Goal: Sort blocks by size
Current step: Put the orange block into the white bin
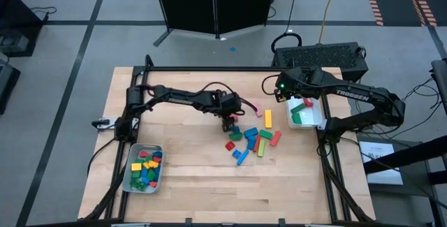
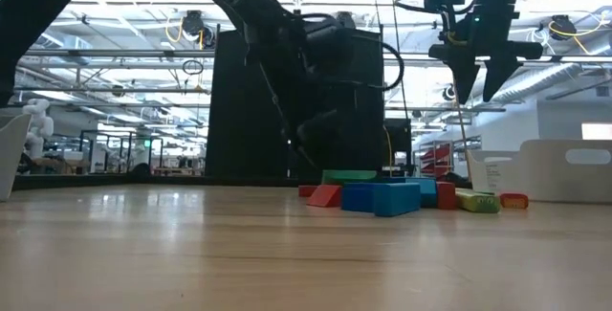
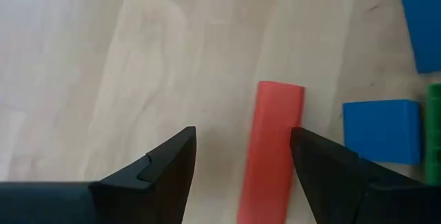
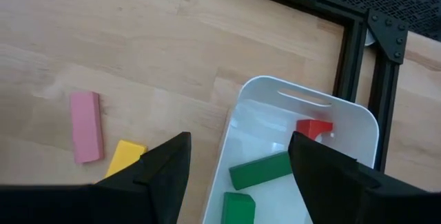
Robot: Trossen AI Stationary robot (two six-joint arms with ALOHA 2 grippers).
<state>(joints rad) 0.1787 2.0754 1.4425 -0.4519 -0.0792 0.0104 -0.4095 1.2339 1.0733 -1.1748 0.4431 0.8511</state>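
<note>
Pale wood-grain bench (image 1: 188, 185) carries a front-left tray (image 1: 142, 168) of small cubes. Mid-bench, loose blocks (image 1: 251, 142) cluster; the left pincer (image 3: 241, 176), fingers apart, hangs over a red bar (image 3: 274, 148). Farther right, the right pincer (image 4: 238, 176), also spread, hovers above a glossy white tray (image 4: 303, 124) with green and red bars.

Robotics lab or industrial hall, wooden table (image 1: 209, 178) on black frame (image 1: 209, 68), grey floor with taped lines (image 1: 391, 0), exposed ceiling trusses and strip lights (image 2: 124, 24), cables (image 1: 328, 3), equipment racks behind
</note>
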